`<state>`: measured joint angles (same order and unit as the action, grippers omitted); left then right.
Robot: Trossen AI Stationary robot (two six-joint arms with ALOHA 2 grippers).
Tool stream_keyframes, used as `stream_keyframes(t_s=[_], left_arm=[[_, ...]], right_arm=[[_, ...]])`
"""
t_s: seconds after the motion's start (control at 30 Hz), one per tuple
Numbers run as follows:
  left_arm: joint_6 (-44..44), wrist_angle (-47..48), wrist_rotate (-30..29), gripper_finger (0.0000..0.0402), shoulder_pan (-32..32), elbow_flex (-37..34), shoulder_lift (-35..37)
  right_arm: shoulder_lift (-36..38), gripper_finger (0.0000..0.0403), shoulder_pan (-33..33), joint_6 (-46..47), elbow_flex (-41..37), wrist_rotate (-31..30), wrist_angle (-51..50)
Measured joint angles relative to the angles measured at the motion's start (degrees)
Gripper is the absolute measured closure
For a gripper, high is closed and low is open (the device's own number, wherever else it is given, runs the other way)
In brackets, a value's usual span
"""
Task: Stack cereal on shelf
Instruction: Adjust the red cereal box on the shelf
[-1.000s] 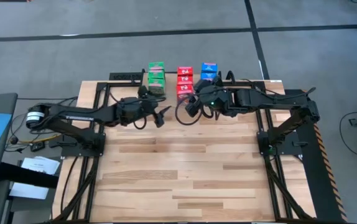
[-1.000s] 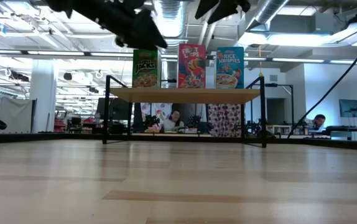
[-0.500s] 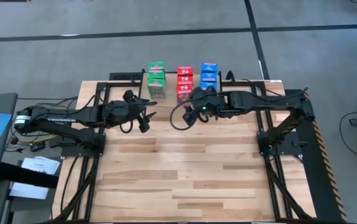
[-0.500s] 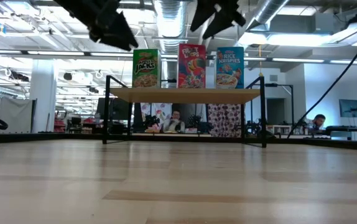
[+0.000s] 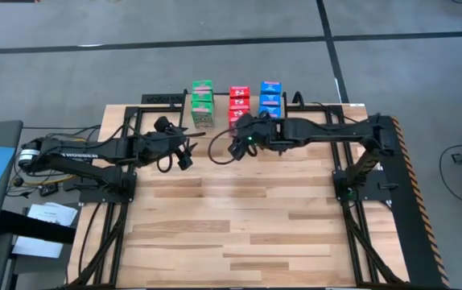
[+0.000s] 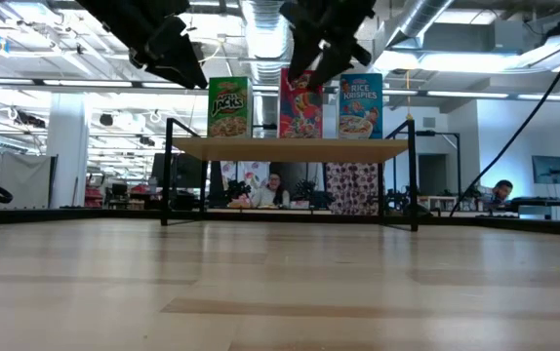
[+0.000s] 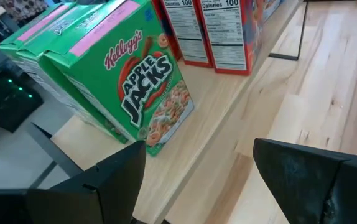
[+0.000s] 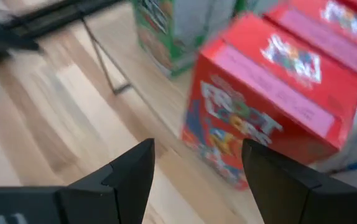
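The cereal stands upright on the shelf (image 6: 290, 148) at the table's far edge, in three rows: green boxes (image 5: 203, 101), red boxes (image 5: 239, 105) and blue boxes (image 5: 270, 97). My left gripper (image 5: 184, 154) hovers open, left of and nearer than the front green box (image 7: 147, 87), with nothing between its fingers. My right gripper (image 5: 237, 144) hovers open just in front of the front red box (image 8: 272, 106), also holding nothing. In the low view my right gripper (image 6: 319, 44) hangs before the red box's top (image 6: 301, 102).
The shelf's thin black legs (image 6: 169, 171) stand on the slatted tabletop (image 5: 239, 225), which stretches bare toward the near edge. Both arms reach in from the table's sides, with cables looping below them. People sit in the room beyond the shelf.
My left gripper has drawn back from the green boxes toward the table's left edge and then kept still. My right gripper has sunk and shifted left, from in front of the blue and red boxes to in front of the red ones. No box has moved.
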<state>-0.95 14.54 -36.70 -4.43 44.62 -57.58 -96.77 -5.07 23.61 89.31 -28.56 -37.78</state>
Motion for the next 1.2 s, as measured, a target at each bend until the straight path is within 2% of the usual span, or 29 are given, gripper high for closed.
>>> stream_keyframes(t_s=[0.47,0.97,1.2], left_arm=[[-0.04,0.05,-0.08,0.0113,0.0,0.0,0.0],[-0.07,0.03,-0.18,0.0113,0.0,0.0,-0.02],[-0.21,0.42,0.51,0.0113,0.0,0.0,0.88]], right_arm=[[-1.52,0.0137,-1.81,1.61,-0.01,0.02,0.55],[-1.31,0.0137,1.48,3.14,0.17,0.07,0.17],[-0.57,0.0137,1.72,-2.46,7.36,0.23,-7.48]])
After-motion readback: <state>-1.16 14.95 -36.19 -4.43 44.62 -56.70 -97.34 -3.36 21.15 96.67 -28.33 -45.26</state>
